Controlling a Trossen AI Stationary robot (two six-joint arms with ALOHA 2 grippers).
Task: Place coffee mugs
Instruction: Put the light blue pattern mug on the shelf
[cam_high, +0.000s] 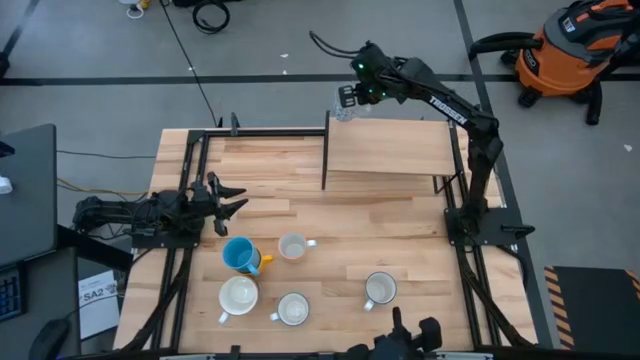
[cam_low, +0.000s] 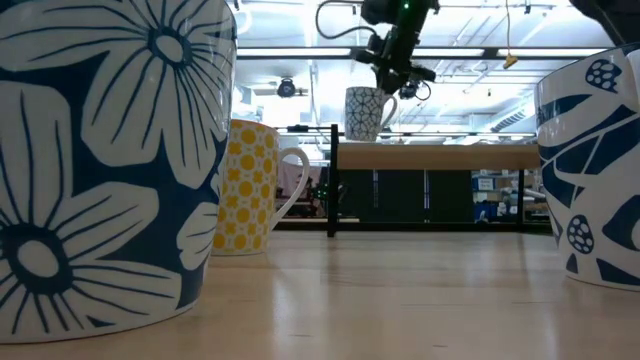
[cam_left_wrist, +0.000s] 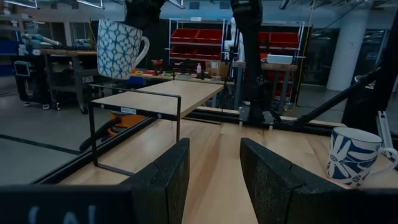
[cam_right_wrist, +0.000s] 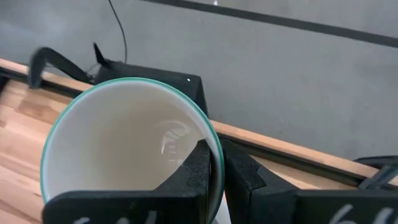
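Aloft, right gripper (cam_right_wrist: 214, 163) pinches patterned mug (cam_low: 366, 112) rim.

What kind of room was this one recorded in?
Probably a workshop or robotics lab: shelving with red bins, an orange shop vacuum on the grey floor, and ceiling strip lights beyond the wooden table.

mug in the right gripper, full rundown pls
The patterned mug looks ceramic: white outside with a dark net-like pattern, plain cream inside with a thin green rim, one loop handle. It hangs upright, mouth up, in the air over the far left corner of the raised wooden shelf, not touching it. Only the right gripper touches it, shut on the rim wall with one finger inside and one outside. It looks empty.
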